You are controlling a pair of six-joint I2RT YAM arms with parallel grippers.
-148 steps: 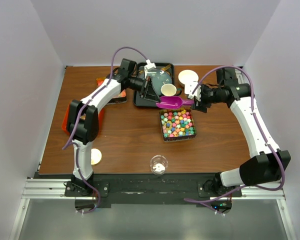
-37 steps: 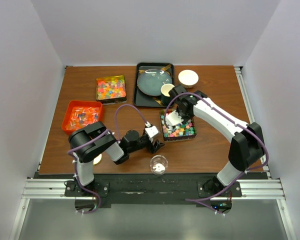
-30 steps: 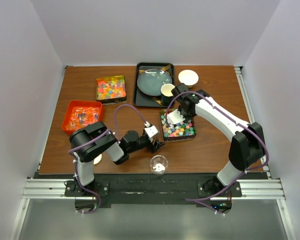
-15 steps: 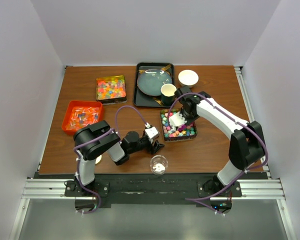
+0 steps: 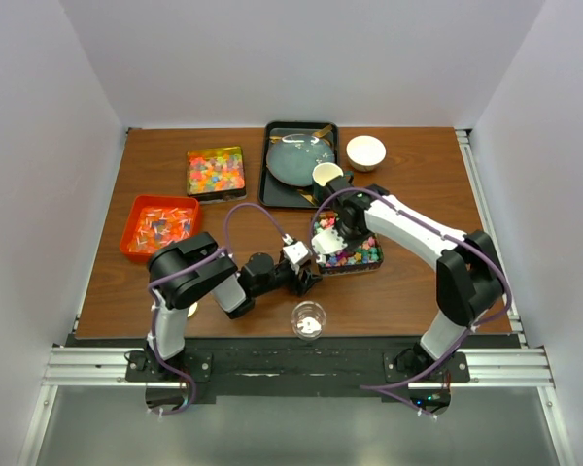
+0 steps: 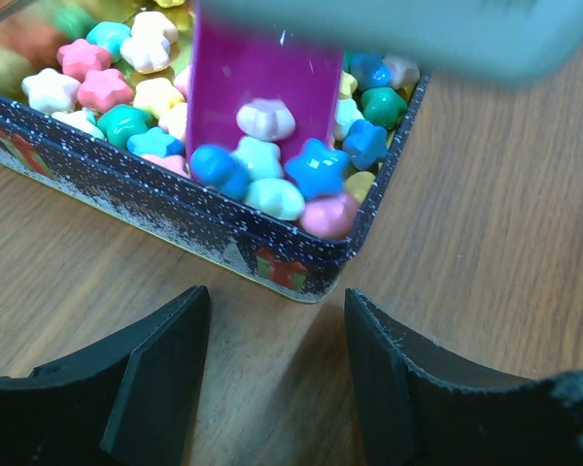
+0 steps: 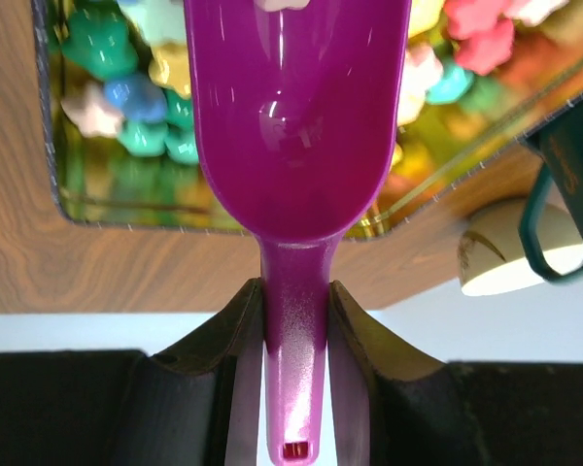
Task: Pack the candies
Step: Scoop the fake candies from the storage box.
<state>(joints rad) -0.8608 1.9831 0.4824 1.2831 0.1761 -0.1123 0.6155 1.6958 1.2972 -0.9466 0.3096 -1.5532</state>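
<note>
Since half a second ago the right arm's wrist has moved slightly left over the dark tin (image 5: 354,270), while the left arm has barely shifted. At the far left of the bench (image 5: 418,165), an orange tray (image 5: 136,216) holds wrapped candies (image 5: 161,228). Near the front edge, a pale disc (image 5: 187,309) peeks out from behind the left arm; it may be a lid, though too little shows to tell. Farther back, a square tin (image 5: 190,173) is full of orange and yellow gummies (image 5: 217,173).

The left gripper (image 5: 311,280) lies low on the bench, pointing at the dark tin's near-left corner. Its jaws stand apart with nothing between them, and the black fingertips (image 6: 165,369) rest just short of the tin wall. A small clear jar (image 5: 309,319) stands near the front edge, just beside this gripper.

At the back, a black tray (image 5: 268,184) carries a dark plate (image 5: 297,160). In front of it, the dark tin holds pastel candies (image 5: 358,250), star-shaped lumps in pink, blue, green, yellow and white. A purple scoop (image 6: 262,78) dips into the tin's corner nearest the left gripper, with several of these candies heaped at its lip. The right gripper (image 7: 293,301) has its jaws clamped on the scoop's handle.

A cup (image 5: 326,175) stands on the tray's corner beside the tin. To the right, a white bowl (image 5: 365,151) sits on the bench.
</note>
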